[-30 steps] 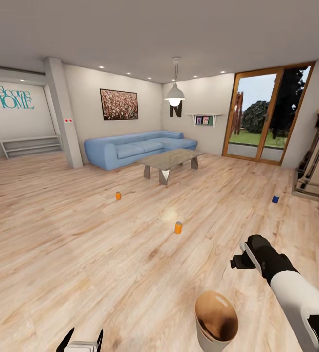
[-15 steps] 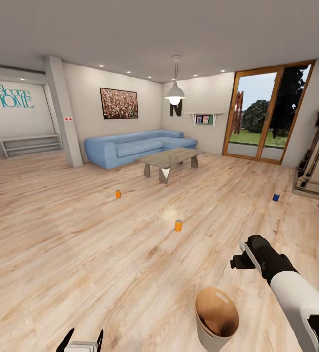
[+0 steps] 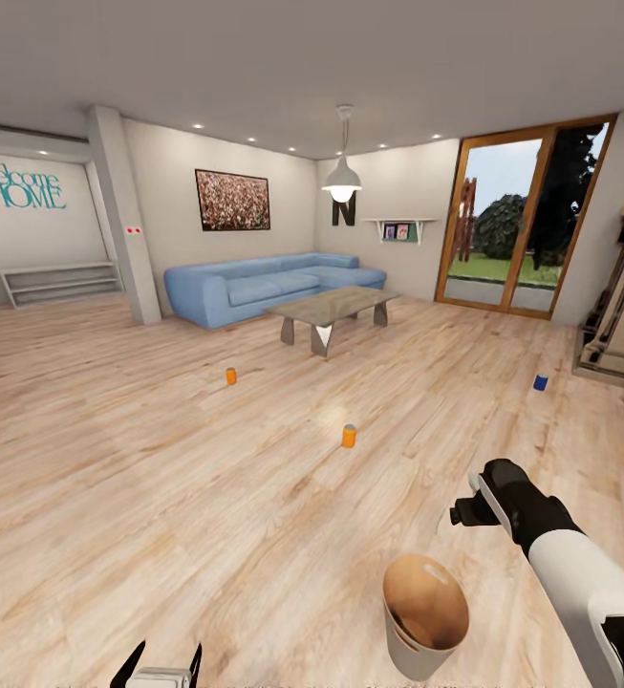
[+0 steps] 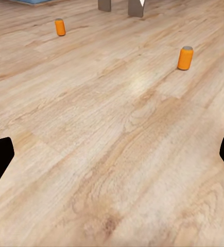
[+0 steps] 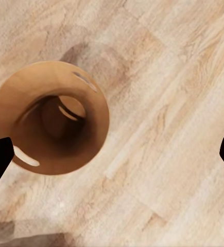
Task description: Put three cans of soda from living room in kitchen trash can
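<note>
Soda cans on the living-room floor, left to right: orange point(image 3: 230, 376), orange point(image 3: 349, 436), blue point(image 3: 540, 382). All sit slightly higher in my head view than a moment ago; I'm moving. Left pincer point(image 3: 162, 663) spread wide, empty. Bin point(image 3: 425, 614) standing free below my right pincer point(image 3: 466, 511), which is open and empty too.

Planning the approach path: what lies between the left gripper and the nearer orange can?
Only bare wood floor, in the left wrist view, from left gripper to nearer orange can.

Light wood plank floor point(image 3: 159, 478); long blue sofa point(image 3: 268, 287) far, grey low table point(image 3: 331, 315) before it; wood-framed glass door point(image 3: 522, 220) far right; white pendant lamp point(image 3: 342, 182) lit.
</note>
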Controlling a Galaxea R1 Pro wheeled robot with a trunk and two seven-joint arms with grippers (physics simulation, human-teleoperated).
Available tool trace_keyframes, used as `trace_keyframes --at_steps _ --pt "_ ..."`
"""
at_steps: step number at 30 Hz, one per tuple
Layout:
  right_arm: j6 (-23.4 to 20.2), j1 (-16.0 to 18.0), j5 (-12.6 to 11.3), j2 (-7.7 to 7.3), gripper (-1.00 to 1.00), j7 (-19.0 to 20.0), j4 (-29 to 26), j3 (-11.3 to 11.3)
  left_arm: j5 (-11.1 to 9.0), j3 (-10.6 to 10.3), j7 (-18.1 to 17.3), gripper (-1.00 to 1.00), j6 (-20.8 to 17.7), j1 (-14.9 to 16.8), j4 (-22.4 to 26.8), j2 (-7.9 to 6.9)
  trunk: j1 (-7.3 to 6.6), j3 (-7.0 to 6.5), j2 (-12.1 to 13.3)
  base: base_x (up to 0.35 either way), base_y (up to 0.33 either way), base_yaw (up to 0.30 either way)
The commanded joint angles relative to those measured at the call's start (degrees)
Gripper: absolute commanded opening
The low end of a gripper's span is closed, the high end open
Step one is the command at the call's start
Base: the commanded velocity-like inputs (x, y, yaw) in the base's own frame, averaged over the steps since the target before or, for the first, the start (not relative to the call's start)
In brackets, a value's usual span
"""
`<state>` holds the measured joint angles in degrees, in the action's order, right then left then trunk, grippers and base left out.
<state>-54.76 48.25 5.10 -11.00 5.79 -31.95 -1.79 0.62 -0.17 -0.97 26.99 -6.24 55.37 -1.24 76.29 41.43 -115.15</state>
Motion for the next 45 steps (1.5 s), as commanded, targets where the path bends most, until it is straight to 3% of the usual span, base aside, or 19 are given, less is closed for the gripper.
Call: trace_keyframes --at_steps 1,45 --pt "0.0 0.0 0.0 0.0 1.0 0.0 -0.01 0.01 0.0 0.0 0.0 1.0 0.0 0.0 0.0 0.0 0.23 0.18 -0.42 0.0 0.0 0.0" --pt "0.09 -0.03 0.0 0.1 1.0 0.02 -0.04 -0.2 0.0 -0.21 0.09 1.0 -0.01 0.0 -0.01 -0.07 9.89 8.08 -18.06 0.0 0.0 0.0"
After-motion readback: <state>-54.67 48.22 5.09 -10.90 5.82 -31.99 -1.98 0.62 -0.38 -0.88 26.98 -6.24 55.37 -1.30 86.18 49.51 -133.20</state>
